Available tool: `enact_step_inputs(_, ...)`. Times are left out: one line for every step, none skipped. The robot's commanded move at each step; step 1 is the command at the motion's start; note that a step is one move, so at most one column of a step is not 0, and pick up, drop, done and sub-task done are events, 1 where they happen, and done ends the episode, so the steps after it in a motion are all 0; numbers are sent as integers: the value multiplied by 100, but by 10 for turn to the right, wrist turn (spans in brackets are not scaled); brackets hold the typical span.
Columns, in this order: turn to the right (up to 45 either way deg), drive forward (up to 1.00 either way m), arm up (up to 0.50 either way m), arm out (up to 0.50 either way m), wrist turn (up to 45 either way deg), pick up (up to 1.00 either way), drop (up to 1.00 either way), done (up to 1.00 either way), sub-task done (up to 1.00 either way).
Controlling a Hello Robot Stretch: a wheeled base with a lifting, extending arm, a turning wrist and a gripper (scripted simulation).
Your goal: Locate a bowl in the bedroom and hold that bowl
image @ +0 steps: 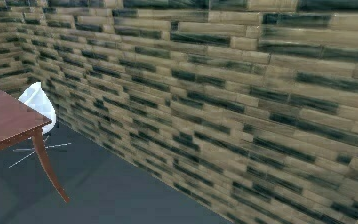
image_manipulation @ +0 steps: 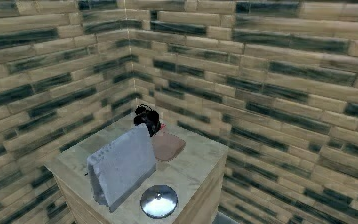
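A round, silvery, shallow bowl [image_manipulation: 159, 203] lies near the front edge of a small light wooden stand [image_manipulation: 202, 170] in the arm side view. This stand sits in a corner of brick walls. Just behind the bowl leans a grey-blue flat slab [image_manipulation: 122, 165], tilted like an open laptop or a book. A flat pinkish-brown thing [image_manipulation: 169, 147] lies farther back on the top. A small dark object with reddish spots [image_manipulation: 145, 120] stands at the stand's far edge.
In the forward view a dark red wooden table [image: 12, 120] juts in from the left, one leg [image: 51, 165] on the dark floor. A white bag-like thing [image: 37, 102] sits behind it by the brick wall [image: 217, 100]. The brick wall lies ahead.
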Motion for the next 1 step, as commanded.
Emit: enact_step_inputs(0, 0, 50, 0, 0, 0, 0, 0, 0)
